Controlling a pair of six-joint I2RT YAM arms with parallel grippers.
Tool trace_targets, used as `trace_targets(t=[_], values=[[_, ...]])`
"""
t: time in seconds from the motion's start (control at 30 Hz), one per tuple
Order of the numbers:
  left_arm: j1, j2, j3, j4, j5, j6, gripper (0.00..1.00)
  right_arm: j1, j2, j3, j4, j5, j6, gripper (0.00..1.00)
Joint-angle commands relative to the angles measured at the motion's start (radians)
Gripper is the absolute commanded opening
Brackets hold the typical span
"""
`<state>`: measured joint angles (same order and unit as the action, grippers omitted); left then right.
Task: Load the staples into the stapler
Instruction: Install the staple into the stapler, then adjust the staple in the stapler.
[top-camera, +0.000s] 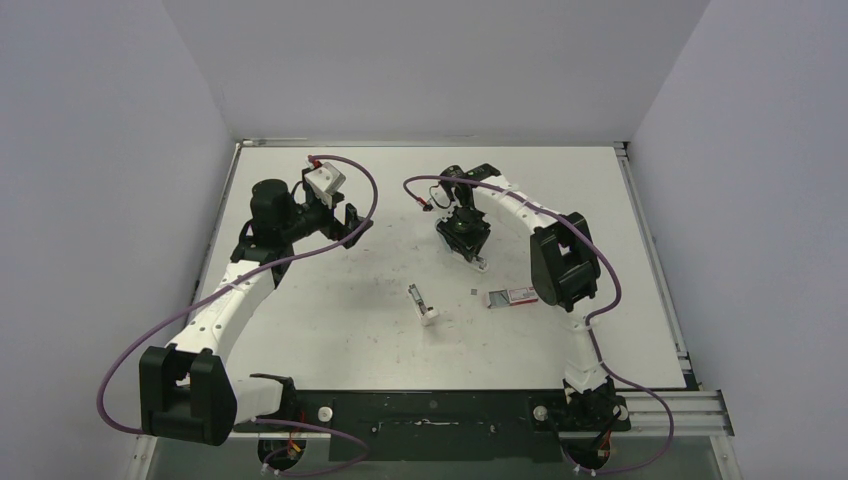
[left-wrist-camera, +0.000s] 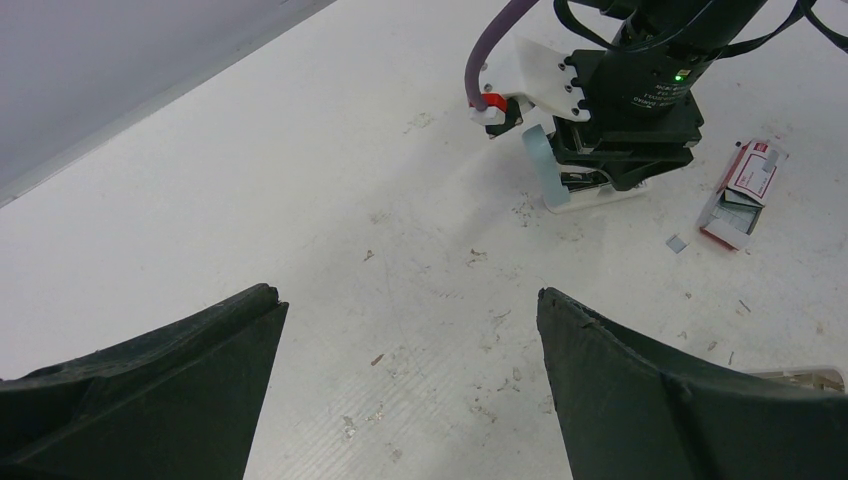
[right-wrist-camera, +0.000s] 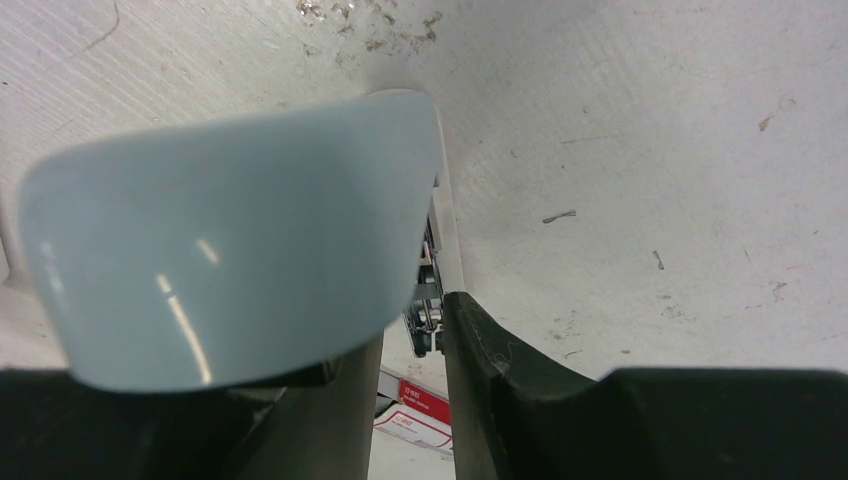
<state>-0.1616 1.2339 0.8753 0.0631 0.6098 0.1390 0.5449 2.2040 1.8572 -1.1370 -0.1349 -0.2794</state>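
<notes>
Silvery staples (left-wrist-camera: 677, 243) look light, brittle: pinch their long sides. Left gripper (left-wrist-camera: 408, 295) gapes wide. Right gripper's (right-wrist-camera: 412, 335) hold I cannot tell.

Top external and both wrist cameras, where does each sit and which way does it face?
Top external: above and behind, looking down at the table; left arm, right arm show.
Left wrist: low, facing the right gripper, stapler and staple box; own fingers below.
Right wrist: close above the stapler; own fingers below.
Shared: both wrist views show stapler and staple box.
</notes>
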Motion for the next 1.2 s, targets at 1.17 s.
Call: trace_targets(t=[1.17], values=[[0.022, -0.024, 0.036, 0.000, 0.005, 0.012, 0.97, -0.112, -0.194, -0.205, 0.244, -0.227, -0.025, 0.30]])
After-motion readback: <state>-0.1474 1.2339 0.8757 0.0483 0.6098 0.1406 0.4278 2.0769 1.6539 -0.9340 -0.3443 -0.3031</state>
